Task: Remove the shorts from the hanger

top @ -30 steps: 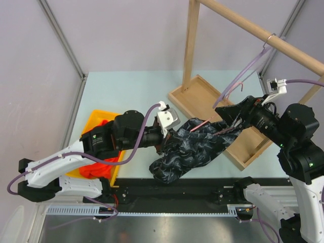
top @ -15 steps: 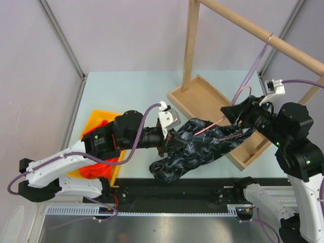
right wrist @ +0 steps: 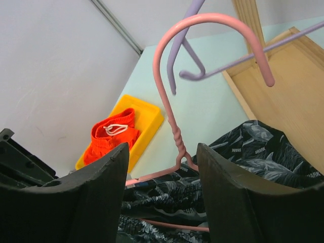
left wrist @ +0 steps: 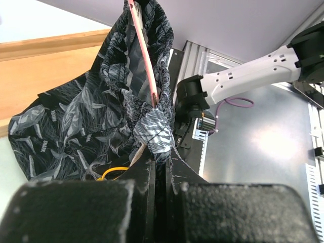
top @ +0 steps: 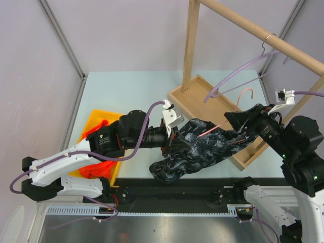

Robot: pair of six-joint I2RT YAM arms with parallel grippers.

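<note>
Purple hanger (right wrist: 170,63) still hooked on rail above dark shorts (top: 195,149)

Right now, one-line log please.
left gripper: shut on dark shorts | right gripper: straddling pink hanger, grip unclear | orange shorts: in bin

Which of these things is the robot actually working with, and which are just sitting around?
In use: dark patterned shorts, pink hanger, left gripper, right gripper.
Just there: orange shorts (already in the bin), purple hanger, yellow bin, wooden rack.
</note>
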